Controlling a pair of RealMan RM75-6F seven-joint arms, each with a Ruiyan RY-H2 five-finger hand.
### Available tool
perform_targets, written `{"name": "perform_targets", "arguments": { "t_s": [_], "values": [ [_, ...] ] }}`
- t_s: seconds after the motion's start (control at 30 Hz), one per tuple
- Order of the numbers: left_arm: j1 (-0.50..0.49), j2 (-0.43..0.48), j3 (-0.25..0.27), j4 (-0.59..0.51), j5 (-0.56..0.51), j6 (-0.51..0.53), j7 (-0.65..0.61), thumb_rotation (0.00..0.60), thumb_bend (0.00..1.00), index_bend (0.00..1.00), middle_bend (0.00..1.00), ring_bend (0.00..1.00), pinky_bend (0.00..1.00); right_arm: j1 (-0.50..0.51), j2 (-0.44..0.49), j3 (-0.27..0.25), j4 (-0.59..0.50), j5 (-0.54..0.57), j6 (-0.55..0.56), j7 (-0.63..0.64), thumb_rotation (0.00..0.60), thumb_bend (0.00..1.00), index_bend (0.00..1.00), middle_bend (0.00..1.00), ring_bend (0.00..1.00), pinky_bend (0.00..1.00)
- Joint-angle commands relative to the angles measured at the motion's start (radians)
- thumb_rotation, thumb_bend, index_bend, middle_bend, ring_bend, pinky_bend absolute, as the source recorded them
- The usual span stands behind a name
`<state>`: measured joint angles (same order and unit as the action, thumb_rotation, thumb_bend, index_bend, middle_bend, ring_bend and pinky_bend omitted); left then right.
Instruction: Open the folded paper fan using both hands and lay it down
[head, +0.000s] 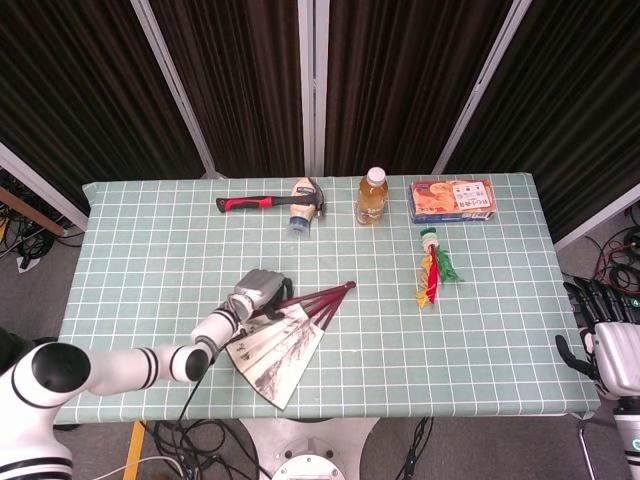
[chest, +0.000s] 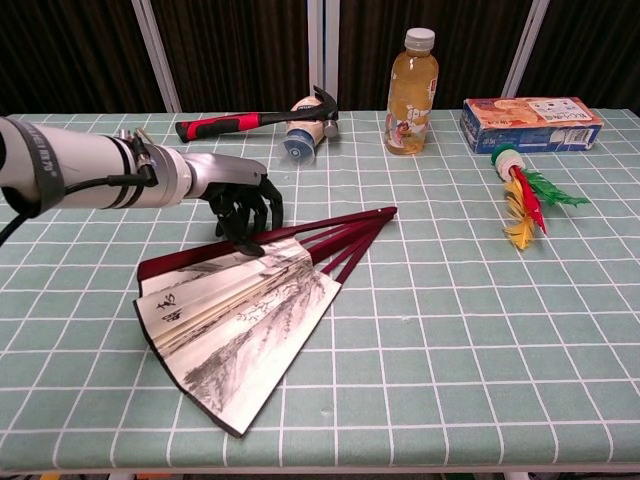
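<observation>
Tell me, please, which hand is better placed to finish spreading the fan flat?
Probably the left hand: its fingers rest on the half-open red-ribbed paper fan, while the right hand hangs beyond the table edge.

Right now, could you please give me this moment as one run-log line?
paper fan: partly open, flat on table | left hand: fingertips press fan's upper edge | right hand: off table, open, idle
</observation>
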<state>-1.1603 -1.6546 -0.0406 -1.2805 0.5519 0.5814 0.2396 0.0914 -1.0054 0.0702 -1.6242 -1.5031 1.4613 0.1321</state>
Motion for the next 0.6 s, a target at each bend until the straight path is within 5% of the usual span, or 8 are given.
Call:
{"name": "perform_targets", "arguments": {
  "t_s": [0.03,0.33,0.6],
  "values": [
    [0.008,-0.002,-0.001,-0.001,0.007,0.013,0.0,0.6,0.28,0.49,0.6,0.58,0.64,0.0,0.0,0.001,-0.001,-0.001,0.001,0.001,0.6,0.3,0.12,0.07,0.0,0.0],
    [0.048,0.04,-0.024,-0.057,0.058,0.046,-0.026,0.6,0.31,0.57,0.68,0.66,0.71,-0.001,0.006,0.001,-0.001,-0.007,0.006,0.009,0.6,0.3,0.12,0.07,0.0,0.0],
    [0.168,0.232,-0.096,-0.286,0.272,0.166,-0.155,0.6,0.32,0.57,0.68,0.66,0.72,0.034,0.034,-0.01,-0.002,-0.027,-0.062,0.07,0.6,0.3,0.12,0.07,0.0,0.0]
  ]
}}
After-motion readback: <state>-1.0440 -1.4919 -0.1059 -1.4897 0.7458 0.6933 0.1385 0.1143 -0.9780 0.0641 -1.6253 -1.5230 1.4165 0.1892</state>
